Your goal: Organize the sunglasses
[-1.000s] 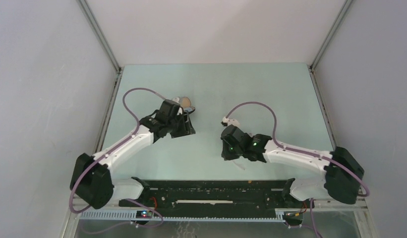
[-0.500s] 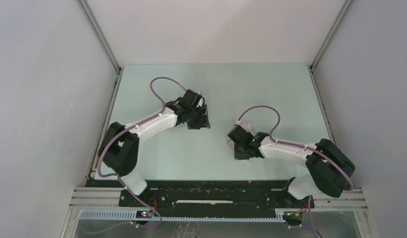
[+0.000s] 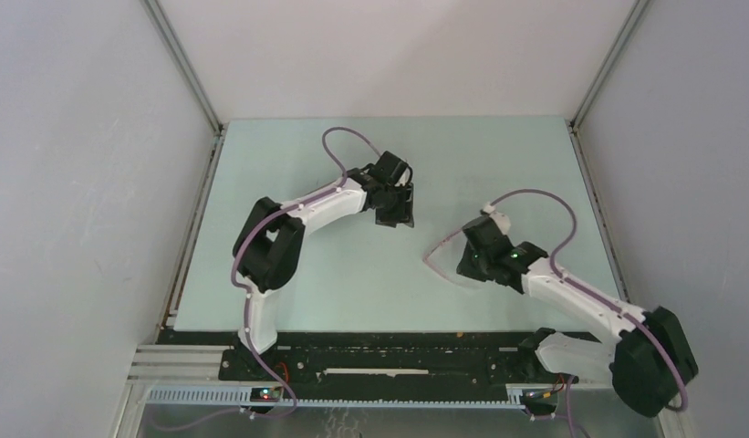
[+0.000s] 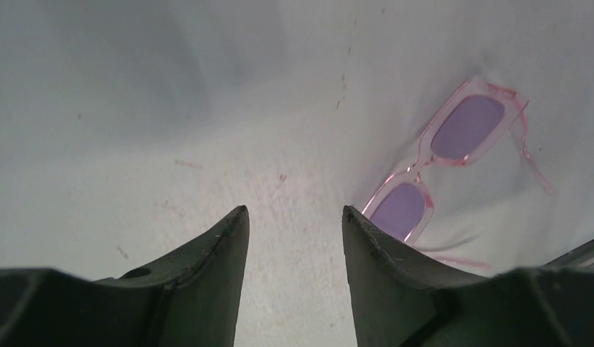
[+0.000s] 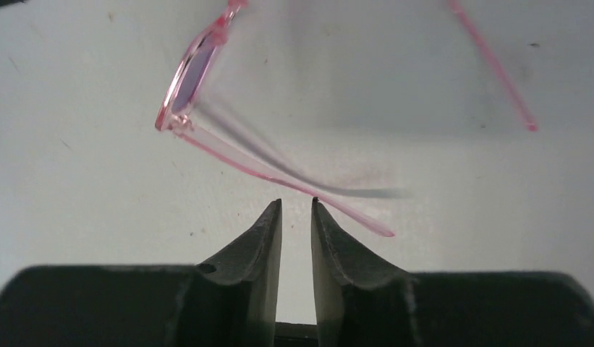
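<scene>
The sunglasses, with a thin pink frame and purple-tinted lenses, lie on the table with their arms unfolded. In the left wrist view they sit just right of my left gripper, which is open with only bare table between its fingers. In the right wrist view the sunglasses stand ahead and to the left. One slim arm runs past the tip of my right gripper, whose jaws stand a narrow gap apart with nothing in the gap. From above the sunglasses lie between the left gripper and the right gripper.
The pale green table is boxed in by grey walls at the left, back and right. A black rail runs along the near edge. No case or cloth shows in these views.
The left arm has swung right and farther back, away from a tan-lined object seen beside it earlier. The right gripper has moved right. The sunglasses now lie just left of it.
</scene>
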Tool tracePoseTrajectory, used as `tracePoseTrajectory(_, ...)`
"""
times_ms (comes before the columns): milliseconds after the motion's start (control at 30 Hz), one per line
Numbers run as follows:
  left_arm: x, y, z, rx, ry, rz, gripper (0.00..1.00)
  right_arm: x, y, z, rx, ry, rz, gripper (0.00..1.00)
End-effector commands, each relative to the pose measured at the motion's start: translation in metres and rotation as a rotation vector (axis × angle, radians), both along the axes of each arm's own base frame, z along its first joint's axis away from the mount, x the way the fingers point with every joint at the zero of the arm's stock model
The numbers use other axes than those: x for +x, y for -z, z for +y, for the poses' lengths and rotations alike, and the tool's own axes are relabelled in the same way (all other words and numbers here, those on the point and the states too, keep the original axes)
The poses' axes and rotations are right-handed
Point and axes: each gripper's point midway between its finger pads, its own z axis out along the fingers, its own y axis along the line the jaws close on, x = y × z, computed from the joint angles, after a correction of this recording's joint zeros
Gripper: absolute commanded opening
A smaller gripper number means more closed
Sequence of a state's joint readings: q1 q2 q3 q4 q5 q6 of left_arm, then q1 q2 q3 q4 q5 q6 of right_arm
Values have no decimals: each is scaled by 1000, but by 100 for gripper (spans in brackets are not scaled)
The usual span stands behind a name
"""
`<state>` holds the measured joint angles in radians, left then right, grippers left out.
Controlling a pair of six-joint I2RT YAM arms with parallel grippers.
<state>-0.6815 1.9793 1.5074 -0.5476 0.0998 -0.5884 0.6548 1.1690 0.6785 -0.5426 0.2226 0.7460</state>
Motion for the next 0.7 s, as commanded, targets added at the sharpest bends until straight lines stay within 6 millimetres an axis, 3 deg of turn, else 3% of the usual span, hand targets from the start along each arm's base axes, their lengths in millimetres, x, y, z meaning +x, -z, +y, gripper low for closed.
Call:
tracePoseTrajectory(0,18,-3,-14,8,27,-21,55,7,-24,-7,192,131,-29,33)
tracePoseTrajectory(100,21,8,-23,19,41,-10,55,1,-35,-4,310,219,-20,35)
tracePoseTrajectory(333,24,13,-47,16,85,-2,55,-24,-35,10,462,465,115,43)
tracePoseTrajectory(433,23,14,-54,15,108,-1,55,-27,-29,22,504,523,173,47)
tracePoseTrajectory(667,13,18,-68,-16,180,25,55,-25,6,24,470,678,347,47)
